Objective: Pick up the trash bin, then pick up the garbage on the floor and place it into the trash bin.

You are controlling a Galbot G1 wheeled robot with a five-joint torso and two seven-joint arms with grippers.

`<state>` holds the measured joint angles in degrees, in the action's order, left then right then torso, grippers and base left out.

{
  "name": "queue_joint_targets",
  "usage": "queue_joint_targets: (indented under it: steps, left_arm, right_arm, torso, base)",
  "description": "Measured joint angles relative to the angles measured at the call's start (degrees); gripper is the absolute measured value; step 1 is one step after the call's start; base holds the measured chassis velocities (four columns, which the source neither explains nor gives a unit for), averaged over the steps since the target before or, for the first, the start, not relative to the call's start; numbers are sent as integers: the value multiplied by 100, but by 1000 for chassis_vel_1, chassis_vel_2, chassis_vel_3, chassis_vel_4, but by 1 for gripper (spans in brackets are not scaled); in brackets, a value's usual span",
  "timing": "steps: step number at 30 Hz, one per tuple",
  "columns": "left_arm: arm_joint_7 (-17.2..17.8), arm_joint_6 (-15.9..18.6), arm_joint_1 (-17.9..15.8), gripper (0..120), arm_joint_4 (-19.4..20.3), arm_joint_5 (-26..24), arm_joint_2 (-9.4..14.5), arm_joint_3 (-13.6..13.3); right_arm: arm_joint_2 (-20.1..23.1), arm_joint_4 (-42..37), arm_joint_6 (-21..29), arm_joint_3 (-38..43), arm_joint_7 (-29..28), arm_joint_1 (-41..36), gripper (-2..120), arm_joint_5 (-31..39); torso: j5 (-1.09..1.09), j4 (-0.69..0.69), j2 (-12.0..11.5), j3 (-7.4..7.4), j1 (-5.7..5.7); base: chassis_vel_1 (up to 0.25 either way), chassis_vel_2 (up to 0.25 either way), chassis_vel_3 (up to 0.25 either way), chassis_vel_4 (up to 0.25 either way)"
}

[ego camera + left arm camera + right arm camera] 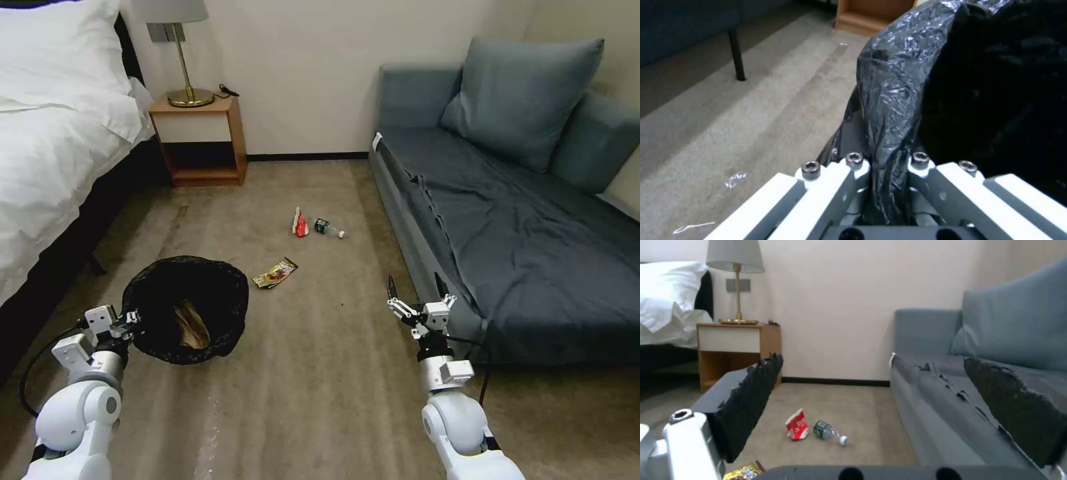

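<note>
Black-lined trash bin (185,310) in left jaws' clamp, brown paper inside; right jaws apart, empty.

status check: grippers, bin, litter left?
Left gripper shut on trash bin rim, brown paper inside. Right gripper open, empty, beside sofa. Snack wrapper, red packet, bottle on carpet. Path unobstructed.

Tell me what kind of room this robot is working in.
Most likely a hotel room or bedroom: a bed with white bedding, a wooden nightstand carrying a brass lamp, and a grey-blue sofa along the opposite side, on carpeted floor.
</note>
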<state>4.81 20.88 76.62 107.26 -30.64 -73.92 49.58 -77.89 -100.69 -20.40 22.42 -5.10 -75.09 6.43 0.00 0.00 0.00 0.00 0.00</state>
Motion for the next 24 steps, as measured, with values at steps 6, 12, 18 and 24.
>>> queue_joint_targets:
  steps: [6,12,18,24]
  left_arm:
    - [2,-2,44,3,6,37,-45,-3]
    - [3,-20,58,3,-1,43,-53,41]
    - [4,-42,70,3,-32,55,-53,68]
    - [3,-44,46,3,-48,64,-38,92]
  right_arm:
    - [15,120,-68,-7,70,72,100,46]
    - [42,195,-73,-69,114,180,100,110]
    - [48,293,-84,-130,124,274,100,136]
    - [38,405,-94,-196,137,345,100,140]
  torso:
    - [0,0,0,0,0]
    - [0,0,0,0,0]
    - [0,0,0,0,0]
    - [-1,0,0,1,0]
  base:
    - [0,0,0,0]
    - [0,0,0,0]
    - [-71,63,73,-62]
    - [-94,89,93,-89]
